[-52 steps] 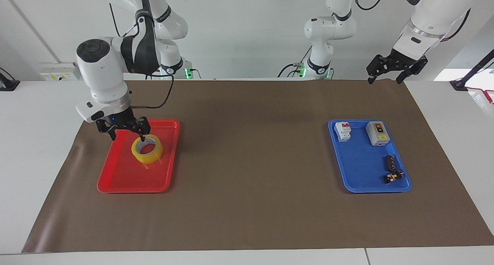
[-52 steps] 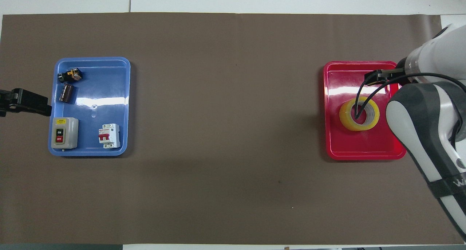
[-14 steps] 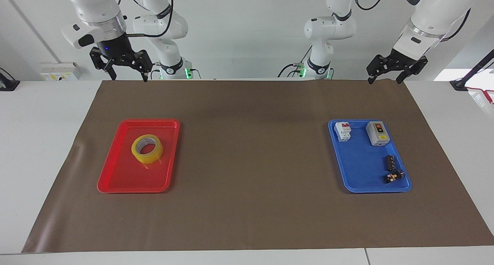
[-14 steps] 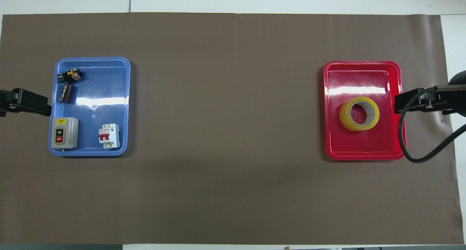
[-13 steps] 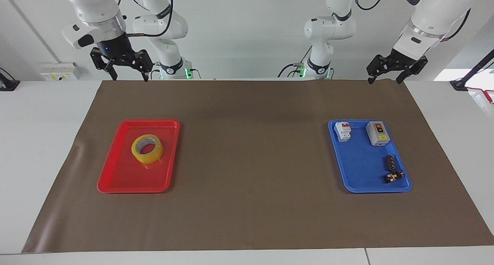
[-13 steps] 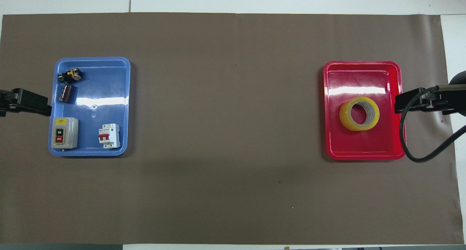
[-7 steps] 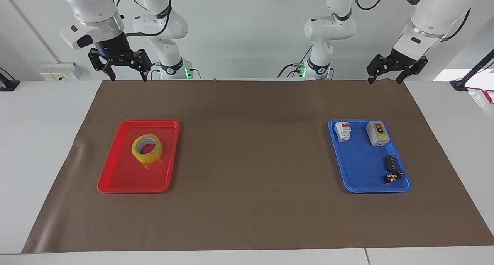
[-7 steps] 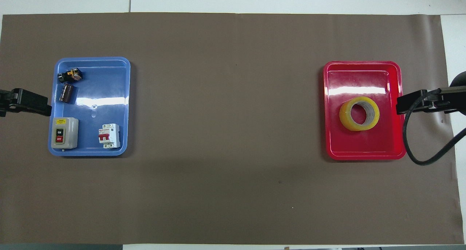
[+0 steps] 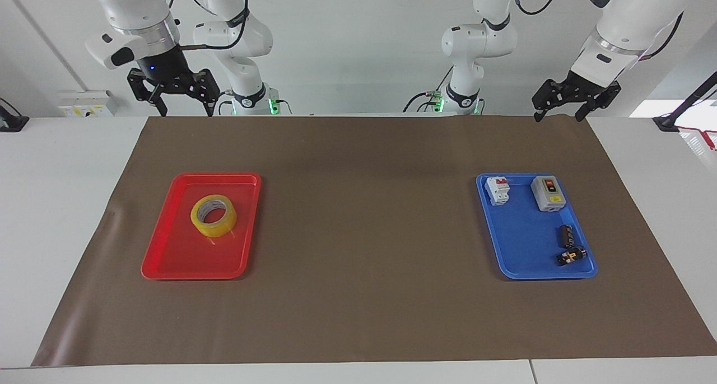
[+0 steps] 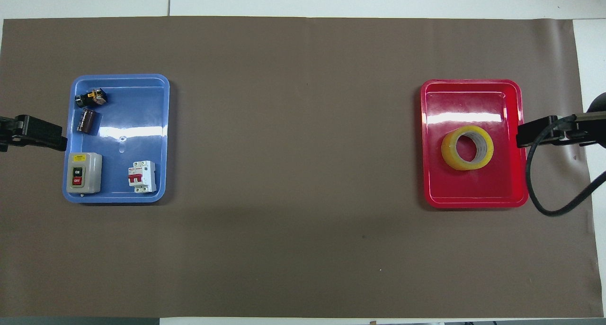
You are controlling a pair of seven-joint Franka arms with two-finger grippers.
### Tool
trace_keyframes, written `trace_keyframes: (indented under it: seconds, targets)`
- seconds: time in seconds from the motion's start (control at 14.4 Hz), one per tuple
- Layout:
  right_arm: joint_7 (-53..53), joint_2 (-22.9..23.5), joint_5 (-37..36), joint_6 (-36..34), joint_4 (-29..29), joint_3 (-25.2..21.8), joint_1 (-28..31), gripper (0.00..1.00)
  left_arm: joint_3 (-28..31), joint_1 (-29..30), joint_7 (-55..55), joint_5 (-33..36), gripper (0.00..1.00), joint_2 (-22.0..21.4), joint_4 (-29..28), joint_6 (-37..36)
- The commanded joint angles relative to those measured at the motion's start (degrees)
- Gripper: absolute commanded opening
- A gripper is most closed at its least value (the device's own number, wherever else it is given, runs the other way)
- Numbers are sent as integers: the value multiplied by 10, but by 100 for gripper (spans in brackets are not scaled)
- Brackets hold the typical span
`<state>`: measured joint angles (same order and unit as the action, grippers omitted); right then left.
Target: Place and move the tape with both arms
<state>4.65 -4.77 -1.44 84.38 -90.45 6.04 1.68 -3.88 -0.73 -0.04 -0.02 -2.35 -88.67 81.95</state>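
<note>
Right gripper (image 9: 172, 98): one, black, two fingers spread wide, holding and touching nothing; raised over the brown mat (image 9: 364, 149), at the right arm's end of the worktop (image 9: 56, 205).

Left gripper (image 9: 562, 108): one, black, two fingers spread, holding and touching nothing; raised over the mat at the left arm's end; this arm waits.

Mat: one, brown, matte, rectangular sheet covering most of the white worktop.

Red tray (image 9: 168, 261): one, glossy plastic, rectangular with rounded corners and a raised rim, toward the right arm's end.

Tape (image 9: 213, 215): one ring-shaped roll, translucent yellow with a white inner core, lying flat in the red tray, in the half of it nearer the robots; well apart from both grippers.

Blue tray (image 9: 521, 249): one, glossy plastic, same shape as the red, toward the left arm's end.

Contents of blue tray, four items:
- Grey switch box (image 9: 547, 193): one, boxy, with a red and a dark button, in a corner nearest the robots.
- Circuit breaker (image 9: 497, 190): one, white with a red lever, beside the switch box.
- Dark cylinder (image 9: 566, 234): one, lying on its side, farther from the robots than the switch box.
- Small black part (image 9: 570, 256): one, with yellow detail, farthest from the robots, just beside the cylinder.
</note>
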Motion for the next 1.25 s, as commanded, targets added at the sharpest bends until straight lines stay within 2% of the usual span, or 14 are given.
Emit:
trace_keyframes:
  seconds: [0.0,1.18]
  targets:
    - [-11,-9,6,7,-11,2,6,100,-2,6,3,-10,100,-9,-8,1]
    - [-16,-13,6,9,-21,1,10,100,-2,6,3,-10,100,-9,-8,1]
